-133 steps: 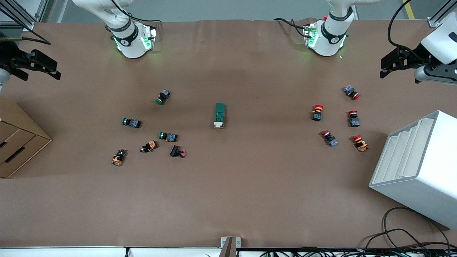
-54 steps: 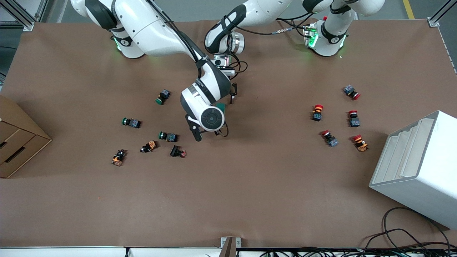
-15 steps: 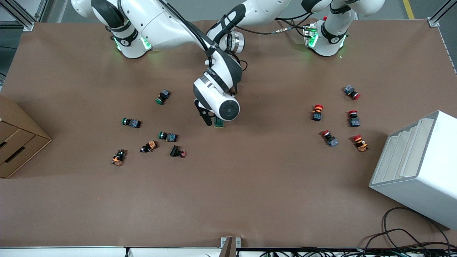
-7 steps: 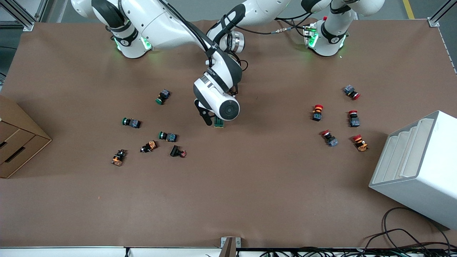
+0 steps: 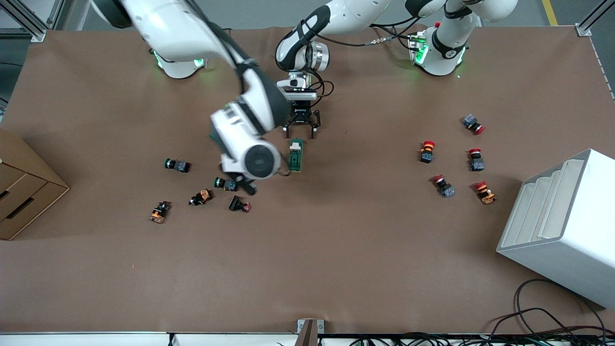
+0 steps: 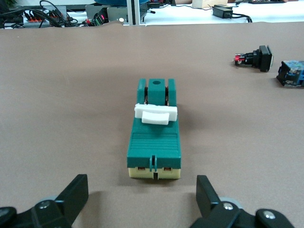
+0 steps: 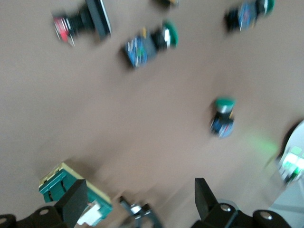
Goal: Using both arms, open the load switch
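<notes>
The load switch [image 5: 296,155] is a dark-green block with a white toggle [image 6: 156,114], lying flat at mid-table. In the left wrist view the load switch [image 6: 154,137] lies lengthwise, its cream end facing the gripper. My left gripper [image 5: 301,128] [image 6: 141,190] hovers low just off the end of the switch farther from the front camera, open, a short gap away. My right gripper [image 5: 241,183] [image 7: 140,195] is open and empty, over the table beside the switch toward the right arm's end. The right wrist view catches most of the load switch [image 7: 71,190].
Green push buttons [image 5: 176,165] [image 7: 222,116] and orange and black ones [image 5: 201,197] lie beneath and beside the right hand. Several red-capped buttons [image 5: 426,151] cluster toward the left arm's end, next to a white rack [image 5: 562,226]. A cardboard box [image 5: 24,192] sits at the right arm's end.
The right hand, which covered the switch half a second ago, has swung off it toward the green buttons, uncovering it. The left gripper has stayed in place.
</notes>
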Controlling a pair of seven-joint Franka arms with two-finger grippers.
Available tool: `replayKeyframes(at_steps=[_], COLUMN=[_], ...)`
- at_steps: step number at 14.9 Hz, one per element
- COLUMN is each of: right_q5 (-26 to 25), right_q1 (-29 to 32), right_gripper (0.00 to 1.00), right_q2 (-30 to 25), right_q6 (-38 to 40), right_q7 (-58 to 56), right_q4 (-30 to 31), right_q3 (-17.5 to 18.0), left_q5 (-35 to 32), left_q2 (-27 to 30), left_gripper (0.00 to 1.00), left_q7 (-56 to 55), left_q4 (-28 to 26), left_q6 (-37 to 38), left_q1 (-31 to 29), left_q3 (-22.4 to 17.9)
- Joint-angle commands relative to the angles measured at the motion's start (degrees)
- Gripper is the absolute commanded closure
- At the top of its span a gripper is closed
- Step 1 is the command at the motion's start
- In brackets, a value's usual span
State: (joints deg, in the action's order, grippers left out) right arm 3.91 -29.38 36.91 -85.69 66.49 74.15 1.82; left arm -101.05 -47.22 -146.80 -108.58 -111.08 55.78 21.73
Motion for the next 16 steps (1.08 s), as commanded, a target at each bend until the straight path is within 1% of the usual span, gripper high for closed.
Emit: replayKeyframes(at_steps=[1,3,4,6,8,11,13,14,16], right_q5=[-2.9,-5.4,-5.6,-6.4,-8.5,-8.4,-8.5,-8.5,-8.6], right_q1=[5.6,9.2,11.9,17.2,21.5,27.2,29.3,29.9,31.4], right_gripper=[0.0,0.0,0.0,0.0,0.0,0.0,0.0,0.0,0.0], right_q2=[-5.0,-7.2,-8.2,-10.0,-11.6,-12.9,-14.0,-14.2,-14.5], right_q6=[0.0,0.0,0.0,-0.2,-0.4,-1.0,-1.1,-1.1,-0.7], right_q7=[-15.4,-25.4,-31.7,-44.7,-54.2,-63.8,-66.7,-67.3,-69.1], right_q4=[2.6,2.7,2.7,3.2,3.6,3.2,3.0,2.6,1.7], right_q3=[1.1,1.1,1.1,1.1,1.2,1.2,1.2,1.2,1.2], left_q5=[2.2,8.0,11.4,19.4,26.8,37.7,43.8,46.4,52.8], left_q2=[0.4,0.6,1.0,1.0,1.1,3.8,6.0,7.0,10.9], left_gripper=[0.0,0.0,0.0,0.0,0.01,0.01,0.01,0.01,0.01], left_q7=[4.3,9.0,12.8,22.8,31.0,40.4,45.7,49.3,57.4], left_q4=[1.2,3.7,5.5,11.1,17.0,22.9,26.2,27.2,27.8], left_q6=[0.5,0.5,0.5,0.5,0.5,0.8,3.0,3.8,4.2], left_q1=[-0.1,0.1,0.1,-0.1,-0.3,-2.0,-3.4,-4.6,-7.6], left_q3=[0.1,0.3,0.4,0.3,0.3,0.1,0.0,0.1,0.1])
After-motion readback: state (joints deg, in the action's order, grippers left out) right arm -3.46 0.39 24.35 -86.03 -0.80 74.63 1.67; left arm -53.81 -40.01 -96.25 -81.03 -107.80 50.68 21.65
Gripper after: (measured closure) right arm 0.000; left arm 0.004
